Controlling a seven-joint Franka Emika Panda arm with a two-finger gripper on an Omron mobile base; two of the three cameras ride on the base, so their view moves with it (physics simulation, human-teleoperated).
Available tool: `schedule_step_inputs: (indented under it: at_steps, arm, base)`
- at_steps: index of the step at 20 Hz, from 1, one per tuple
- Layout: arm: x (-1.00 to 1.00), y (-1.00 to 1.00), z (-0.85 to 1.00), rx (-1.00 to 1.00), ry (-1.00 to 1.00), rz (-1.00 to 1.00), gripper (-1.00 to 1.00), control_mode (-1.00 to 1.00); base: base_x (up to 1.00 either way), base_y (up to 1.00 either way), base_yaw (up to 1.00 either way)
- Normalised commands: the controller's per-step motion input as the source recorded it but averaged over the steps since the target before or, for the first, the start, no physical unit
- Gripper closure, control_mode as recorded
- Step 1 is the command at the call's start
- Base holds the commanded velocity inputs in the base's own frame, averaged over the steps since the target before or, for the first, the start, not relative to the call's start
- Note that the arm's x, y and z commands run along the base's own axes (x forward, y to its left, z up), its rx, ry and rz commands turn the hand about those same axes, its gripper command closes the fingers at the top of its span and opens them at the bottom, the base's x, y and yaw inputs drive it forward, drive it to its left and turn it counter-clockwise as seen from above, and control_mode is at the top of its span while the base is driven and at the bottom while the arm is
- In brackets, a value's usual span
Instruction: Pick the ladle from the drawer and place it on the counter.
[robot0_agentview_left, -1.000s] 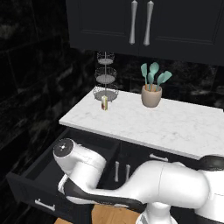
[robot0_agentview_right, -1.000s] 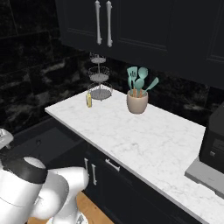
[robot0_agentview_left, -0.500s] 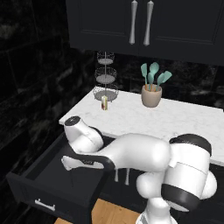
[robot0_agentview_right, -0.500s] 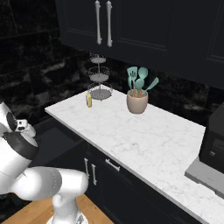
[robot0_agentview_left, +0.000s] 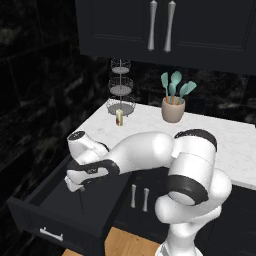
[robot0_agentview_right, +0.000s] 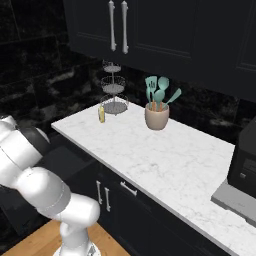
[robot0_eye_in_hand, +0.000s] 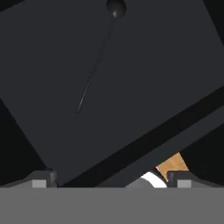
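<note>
Reaching for the ladle (robot0_eye_in_hand: 94, 72) lying flat on the floor of the open drawer (robot0_agentview_left: 60, 210).

The ladle rests alone in the drawer, bowl toward one corner, thin handle running diagonally; the gripper (robot0_agentview_left: 75, 184) hangs above it with fingers spread wide, holding nothing. To do this well, I judge the hand should turn so its fingers straddle the handle crosswise, descend mid-handle, then close before lifting toward the counter (robot0_agentview_right: 165, 150) behind the drawer.

Dim, even rendered light, sharp throughout; dark cabinetry nearly swallowing detail, no glare
</note>
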Motion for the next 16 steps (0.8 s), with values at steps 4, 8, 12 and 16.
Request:
schedule_step_inputs:
  at_steps: [4, 8, 12, 16]
  arm:
    - [0.15, 0.15, -0.38, 0.0, 0.0, 0.0, -1.0, -1.0]
    - [0.25, 0.22, -0.55, 0.0, 0.0, -0.01, -1.0, -1.0]
    - [0.27, 0.2, -0.43, 0.0, 0.0, -0.01, -1.0, -1.0]
    - [0.1, 0.38, -0.26, -0.01, 0.0, -0.02, -1.0, -1.0]
  base:
    - [0.0, 0.0, 0.0]
    - [0.0, 0.0, 0.0]
    - [0.0, 0.0, 0.0]
    - [0.0, 0.0, 0.0]
